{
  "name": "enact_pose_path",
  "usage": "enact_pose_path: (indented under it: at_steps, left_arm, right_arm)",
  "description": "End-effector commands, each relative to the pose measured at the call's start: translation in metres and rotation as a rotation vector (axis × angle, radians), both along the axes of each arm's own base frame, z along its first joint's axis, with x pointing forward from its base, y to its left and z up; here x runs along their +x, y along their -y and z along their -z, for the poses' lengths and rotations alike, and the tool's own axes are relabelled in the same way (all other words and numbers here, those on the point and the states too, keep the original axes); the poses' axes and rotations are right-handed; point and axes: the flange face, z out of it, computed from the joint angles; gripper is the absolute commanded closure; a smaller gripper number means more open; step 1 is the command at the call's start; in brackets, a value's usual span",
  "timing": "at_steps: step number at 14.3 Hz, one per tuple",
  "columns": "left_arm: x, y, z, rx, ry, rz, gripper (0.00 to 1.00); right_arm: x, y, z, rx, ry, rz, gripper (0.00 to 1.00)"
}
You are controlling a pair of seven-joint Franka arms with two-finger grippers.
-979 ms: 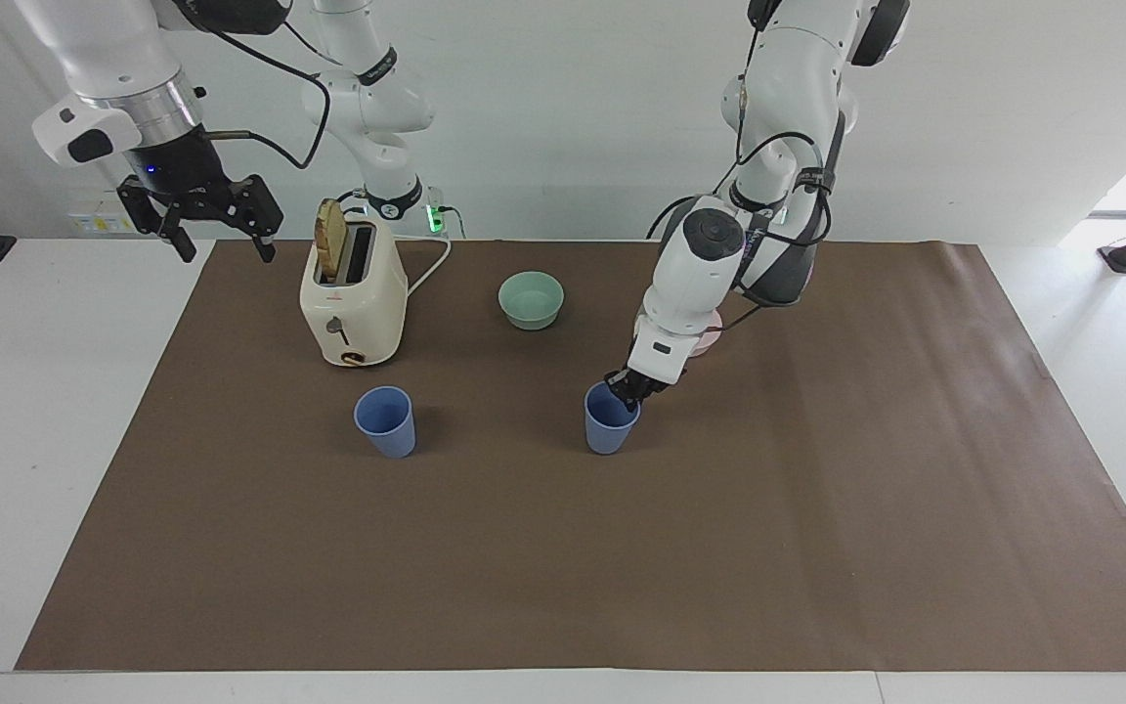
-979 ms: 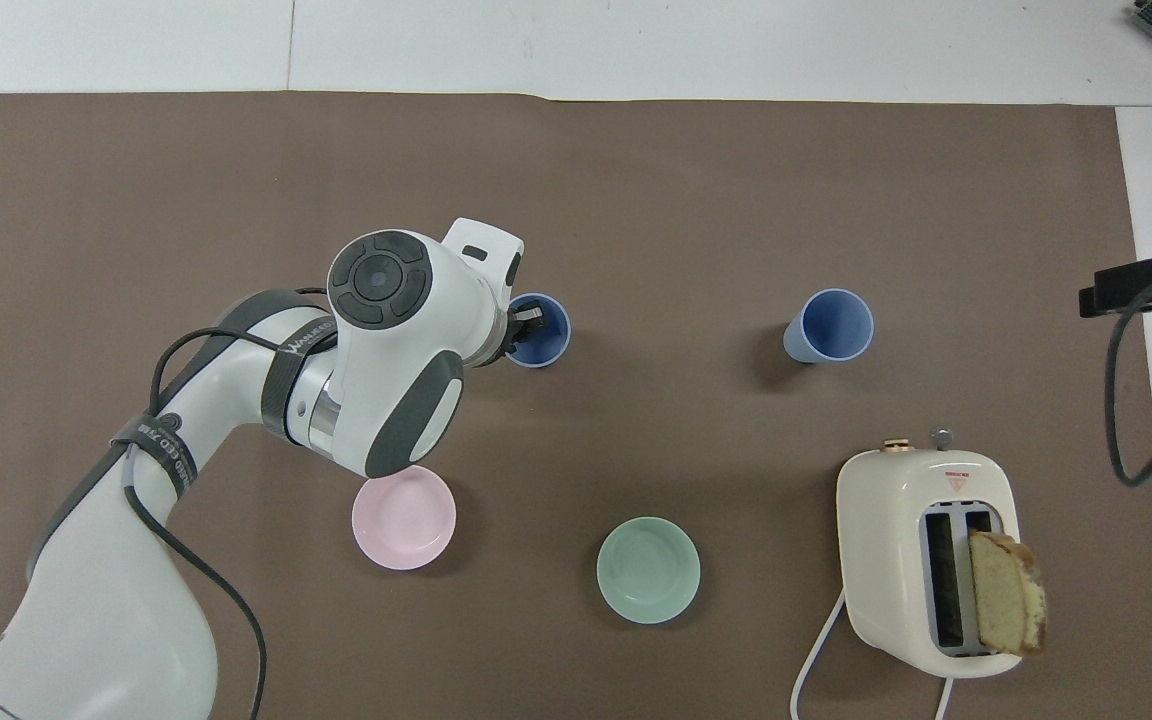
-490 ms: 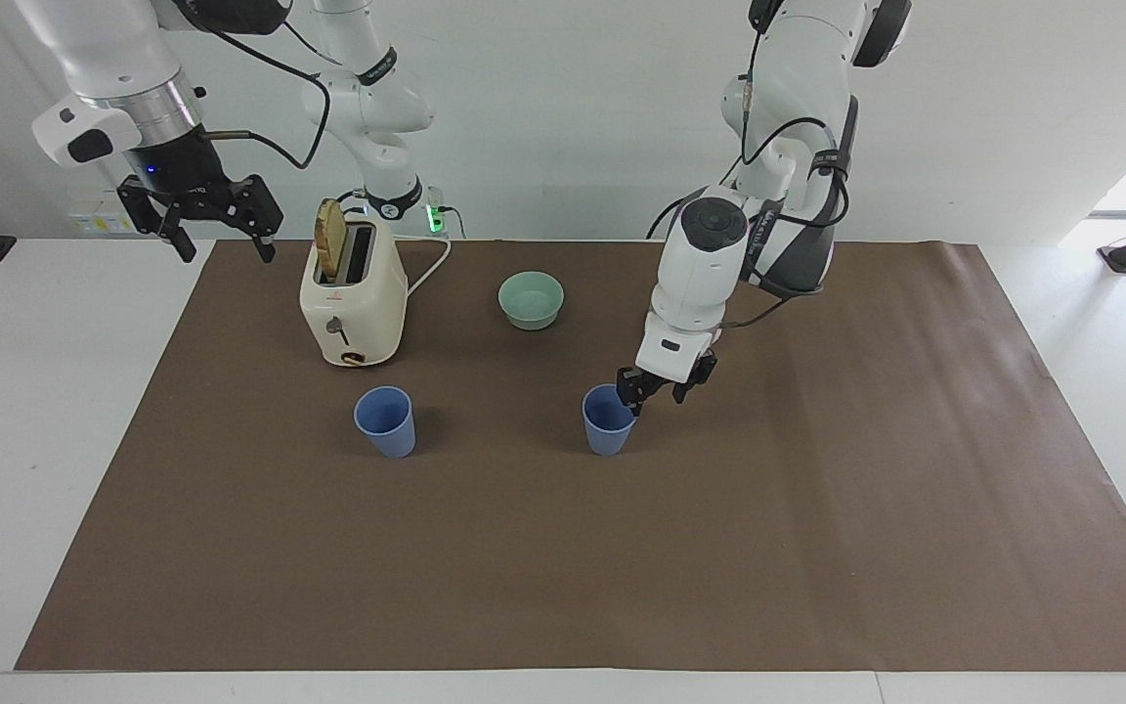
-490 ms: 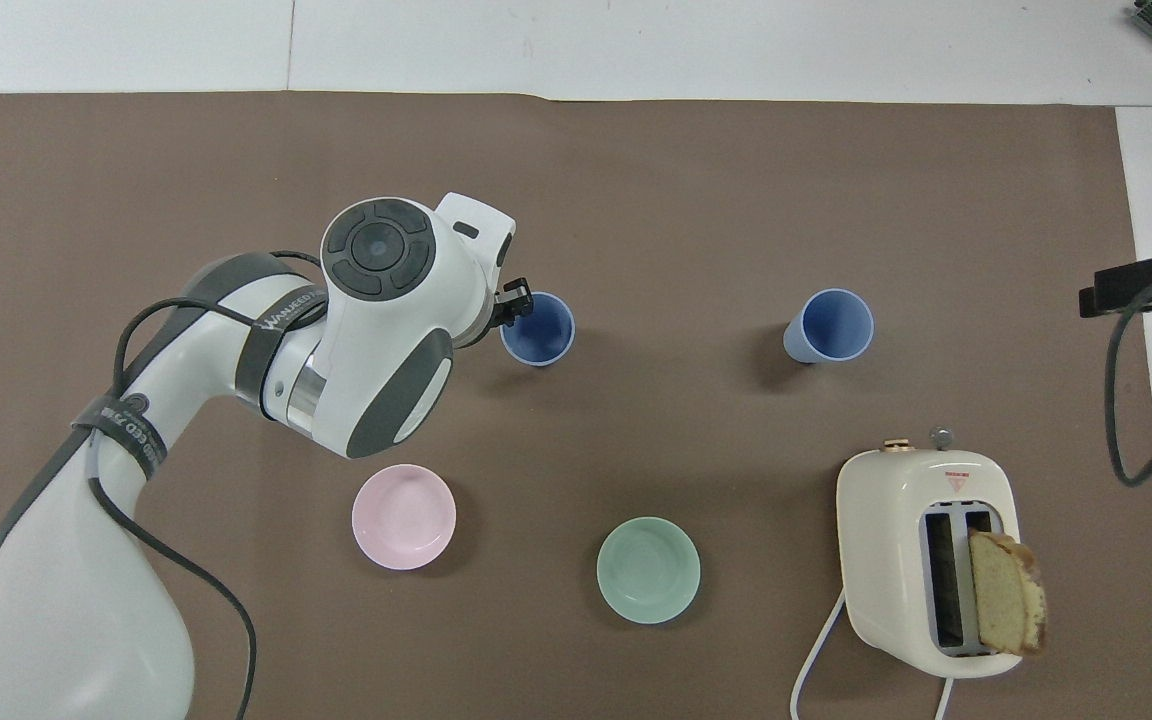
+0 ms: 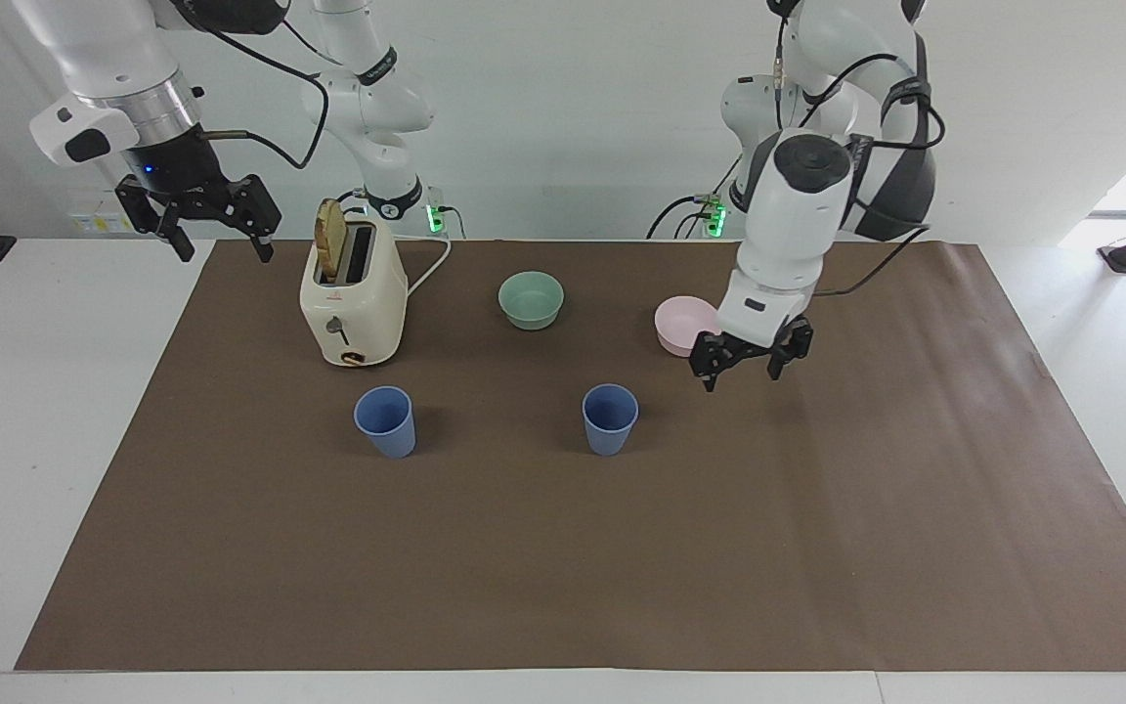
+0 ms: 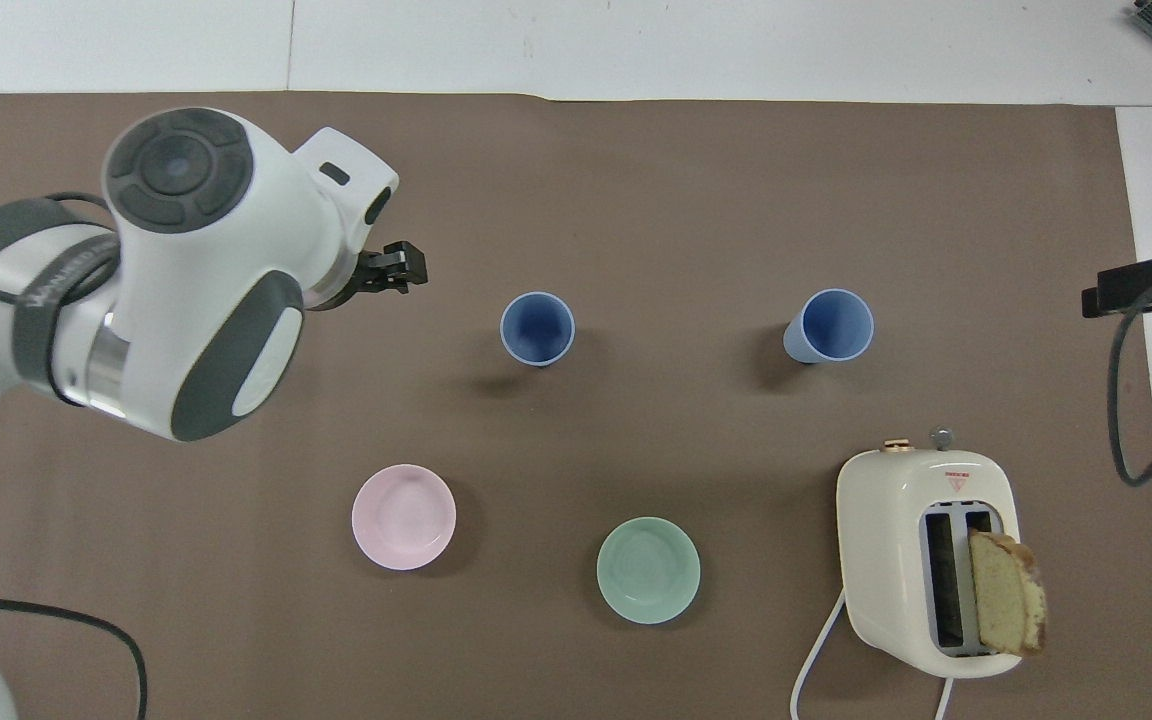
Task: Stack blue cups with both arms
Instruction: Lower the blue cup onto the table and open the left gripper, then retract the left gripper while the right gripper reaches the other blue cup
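Note:
Two blue cups stand upright and apart on the brown mat. One (image 5: 610, 418) (image 6: 537, 329) is near the middle. The other (image 5: 385, 421) (image 6: 831, 325) stands toward the right arm's end, a little farther from the robots than the toaster. My left gripper (image 5: 741, 374) (image 6: 398, 272) is open and empty. It hangs above the mat between the middle cup and the left arm's end, clear of the cup. My right gripper (image 5: 223, 244) is open and empty, raised over the mat's edge at the right arm's end, where it waits. Part of it shows in the overhead view (image 6: 1136, 287).
A cream toaster (image 5: 353, 303) (image 6: 926, 560) with a bread slice (image 5: 331, 240) (image 6: 1006, 605) sticking out stands near the robots. A mint-green bowl (image 5: 531, 299) (image 6: 648, 570) and a pale pink bowl (image 5: 680, 326) (image 6: 403, 517) also sit nearer to the robots than the cups.
My left gripper was at the middle cup's rim, opened, then rose and pulled away toward the left arm's end. The cup stays standing where it was. The right arm has not moved.

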Motion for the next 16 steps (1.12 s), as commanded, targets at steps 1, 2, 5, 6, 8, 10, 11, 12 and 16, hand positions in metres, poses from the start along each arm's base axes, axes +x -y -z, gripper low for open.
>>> enact_pose_path:
  at_steps: [1,2,5,6,8,10,11,12,16]
  left_arm:
    - [-0.012,-0.039,-0.023,-0.002,-0.030,0.065,0.00]
    - [-0.014,-0.052,-0.029,0.003,-0.044,0.089,0.00]
    - [-0.022,-0.086,-0.054,-0.005,-0.057,0.116,0.00]
    - [-0.024,-0.103,-0.062,-0.002,-0.057,0.096,0.00]
    - [-0.032,-0.123,-0.075,-0.009,-0.072,0.093,0.00]
    - [-0.040,-0.139,-0.082,-0.008,-0.099,0.133,0.00]
    - [-0.046,-0.143,-0.089,-0.010,-0.109,0.154,0.00]
    - [-0.050,-0.148,-0.093,-0.010,-0.123,0.156,0.00]
    - [-0.061,-0.153,-0.107,-0.007,-0.118,0.143,0.00]
  right_arm:
    - [-0.002,-0.002,0.012,0.006,0.015,-0.029,0.00]
    - [0.003,-0.002,0.020,0.005,0.030,-0.039,0.00]
    - [0.013,-0.022,0.052,0.007,0.015,-0.072,0.00]
    - [0.016,-0.029,0.063,0.008,0.004,-0.074,0.00]
    - [0.021,-0.040,0.089,0.009,-0.004,-0.089,0.00]
    - [0.020,-0.041,0.121,0.008,-0.026,-0.089,0.00]
    - [0.022,-0.041,0.128,0.009,-0.015,-0.087,0.00]
    - [0.025,-0.040,0.139,0.008,-0.027,-0.085,0.00]
    - [0.047,-0.040,0.185,0.011,-0.041,-0.081,0.00]
